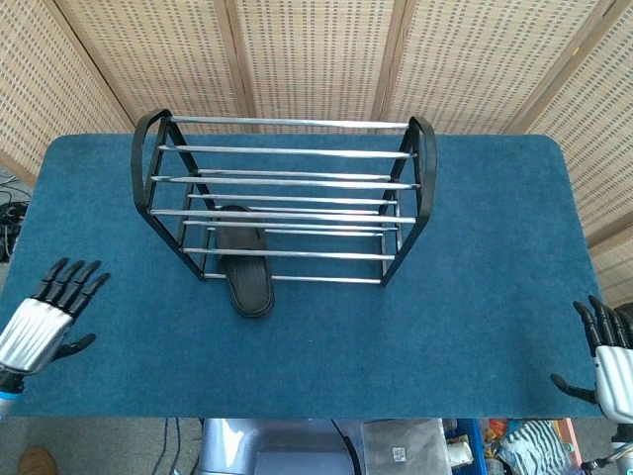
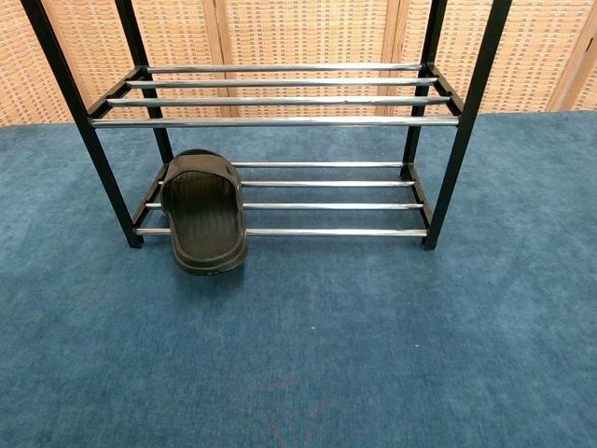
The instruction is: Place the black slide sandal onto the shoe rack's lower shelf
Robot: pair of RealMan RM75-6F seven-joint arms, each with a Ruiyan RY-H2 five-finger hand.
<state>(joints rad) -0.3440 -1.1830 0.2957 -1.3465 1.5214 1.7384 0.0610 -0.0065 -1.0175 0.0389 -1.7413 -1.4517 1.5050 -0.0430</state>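
The black slide sandal [image 1: 244, 261] [image 2: 203, 215] lies on the lower shelf of the shoe rack [image 1: 287, 150] [image 2: 280, 121], at its left end. Its heel sticks out past the front rail onto the carpet. My left hand [image 1: 45, 319] is at the table's front left edge, open, fingers spread, far from the sandal. At the front right corner my right hand [image 1: 611, 364] is open too. Neither hand shows in the chest view.
The blue carpeted table [image 1: 396, 336] carries only the rack and the sandal. Wicker screens [image 1: 316, 49] stand behind. Clutter lies on the floor below the front edge [image 1: 415, 450].
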